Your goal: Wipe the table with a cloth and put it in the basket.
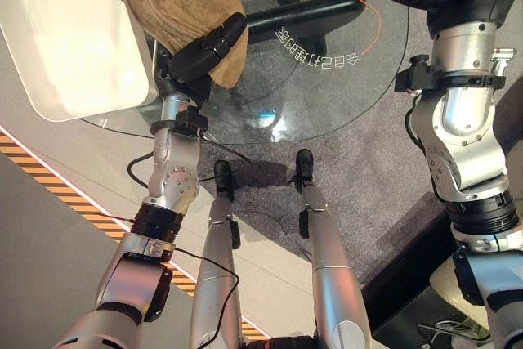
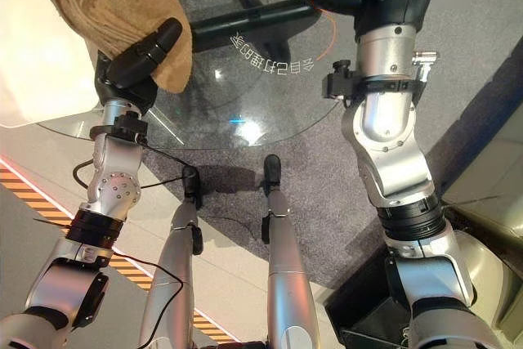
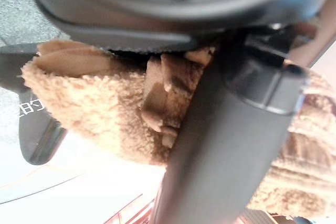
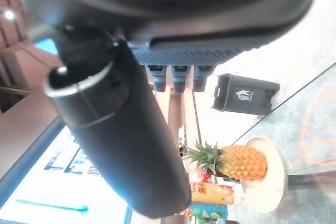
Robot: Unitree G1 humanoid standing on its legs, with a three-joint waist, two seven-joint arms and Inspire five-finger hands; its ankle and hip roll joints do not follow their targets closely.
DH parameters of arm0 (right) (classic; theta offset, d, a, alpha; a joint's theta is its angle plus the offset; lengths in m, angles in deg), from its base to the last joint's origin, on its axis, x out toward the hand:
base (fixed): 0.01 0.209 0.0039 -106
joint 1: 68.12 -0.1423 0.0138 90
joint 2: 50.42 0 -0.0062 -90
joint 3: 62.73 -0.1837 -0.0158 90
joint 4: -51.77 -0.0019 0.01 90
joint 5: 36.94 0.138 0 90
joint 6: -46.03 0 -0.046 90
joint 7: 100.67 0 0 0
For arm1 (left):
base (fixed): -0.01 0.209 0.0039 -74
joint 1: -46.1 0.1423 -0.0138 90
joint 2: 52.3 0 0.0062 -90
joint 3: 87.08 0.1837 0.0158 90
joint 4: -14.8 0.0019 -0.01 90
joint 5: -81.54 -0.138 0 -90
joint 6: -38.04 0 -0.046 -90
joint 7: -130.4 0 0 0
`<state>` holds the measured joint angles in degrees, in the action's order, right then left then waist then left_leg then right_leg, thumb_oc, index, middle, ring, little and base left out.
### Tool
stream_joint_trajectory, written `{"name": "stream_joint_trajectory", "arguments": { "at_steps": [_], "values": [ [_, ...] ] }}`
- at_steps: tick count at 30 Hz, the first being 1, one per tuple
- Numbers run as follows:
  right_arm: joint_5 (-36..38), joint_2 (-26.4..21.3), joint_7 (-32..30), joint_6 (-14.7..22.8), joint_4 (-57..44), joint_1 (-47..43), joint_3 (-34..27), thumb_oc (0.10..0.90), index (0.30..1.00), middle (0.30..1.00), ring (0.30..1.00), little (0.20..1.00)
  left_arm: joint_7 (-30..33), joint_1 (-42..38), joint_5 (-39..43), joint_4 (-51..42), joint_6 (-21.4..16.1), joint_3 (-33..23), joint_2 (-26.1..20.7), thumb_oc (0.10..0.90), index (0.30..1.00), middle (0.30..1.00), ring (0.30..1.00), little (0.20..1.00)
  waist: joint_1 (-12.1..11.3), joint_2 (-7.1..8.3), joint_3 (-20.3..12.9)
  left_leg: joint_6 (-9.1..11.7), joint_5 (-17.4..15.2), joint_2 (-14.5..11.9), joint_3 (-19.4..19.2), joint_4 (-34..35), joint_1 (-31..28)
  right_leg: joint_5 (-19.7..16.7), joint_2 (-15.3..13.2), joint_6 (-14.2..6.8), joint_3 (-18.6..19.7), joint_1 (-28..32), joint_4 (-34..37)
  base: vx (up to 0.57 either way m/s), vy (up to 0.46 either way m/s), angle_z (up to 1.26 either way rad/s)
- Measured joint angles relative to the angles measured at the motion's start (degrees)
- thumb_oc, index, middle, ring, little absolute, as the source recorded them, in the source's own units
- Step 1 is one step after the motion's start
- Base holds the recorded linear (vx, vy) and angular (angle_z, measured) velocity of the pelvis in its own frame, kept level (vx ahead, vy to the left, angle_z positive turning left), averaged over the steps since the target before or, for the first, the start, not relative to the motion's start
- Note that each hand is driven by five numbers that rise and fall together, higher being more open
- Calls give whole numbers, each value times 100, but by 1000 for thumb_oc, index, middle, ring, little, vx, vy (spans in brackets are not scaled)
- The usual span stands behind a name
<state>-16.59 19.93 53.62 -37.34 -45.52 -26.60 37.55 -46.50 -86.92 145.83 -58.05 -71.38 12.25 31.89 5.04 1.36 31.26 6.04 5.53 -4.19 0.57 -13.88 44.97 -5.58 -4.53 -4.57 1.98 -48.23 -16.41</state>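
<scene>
The tan cloth runs off the top edge at about eleven o'clock, so its far end can't be made out. The left hand has its fingers buried under that cloth; only the thumb and the back of the hand show. The white basket is cut by the edge at ten o'clock. The right hand shows little beyond the thumb and stubby fingertips up close, and whether it's curled can't be told. A pineapple stands on a plate, with blurred packets beside it. The glass table rim is lost past twelve o'clock.
</scene>
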Motion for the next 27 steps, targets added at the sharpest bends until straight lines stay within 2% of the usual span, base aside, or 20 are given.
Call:
{"name": "stream_joint_trajectory", "arguments": {
  "at_steps": [6,14,18,27],
  "values": [
    [2,157,-79,0,91,195,-266,800,900,900,900,900,103,-5,-213,-9,-304,-246,-5,100,300,300,300,200,-6,0,0,0,1,-4,-3,11,0,-9,3,5,1,1,23,0,0,0],
    [31,226,-174,-60,719,485,-382,800,900,900,900,900,309,-1,-231,-6,-725,-591,-11,100,300,300,300,200,-28,-1,0,0,3,-6,-10,77,-2,-17,0,3,-1,-1,81,-4,1,0],
    [240,391,-252,-119,1130,497,-527,800,900,900,900,900,484,-1,-270,17,-880,-609,-58,100,300,300,300,200,-46,-2,0,1,3,-7,-15,81,-4,-17,0,2,-1,-2,85,-18,1,0],
    [634,397,-326,-125,2012,700,-714,800,900,900,900,900,678,4,-464,80,-1163,-679,-172,100,300,300,300,200,-201,-7,0,1,3,-9,-26,94,-4,-20,-1,5,0,-11,106,-8,0,0]
  ]
}}
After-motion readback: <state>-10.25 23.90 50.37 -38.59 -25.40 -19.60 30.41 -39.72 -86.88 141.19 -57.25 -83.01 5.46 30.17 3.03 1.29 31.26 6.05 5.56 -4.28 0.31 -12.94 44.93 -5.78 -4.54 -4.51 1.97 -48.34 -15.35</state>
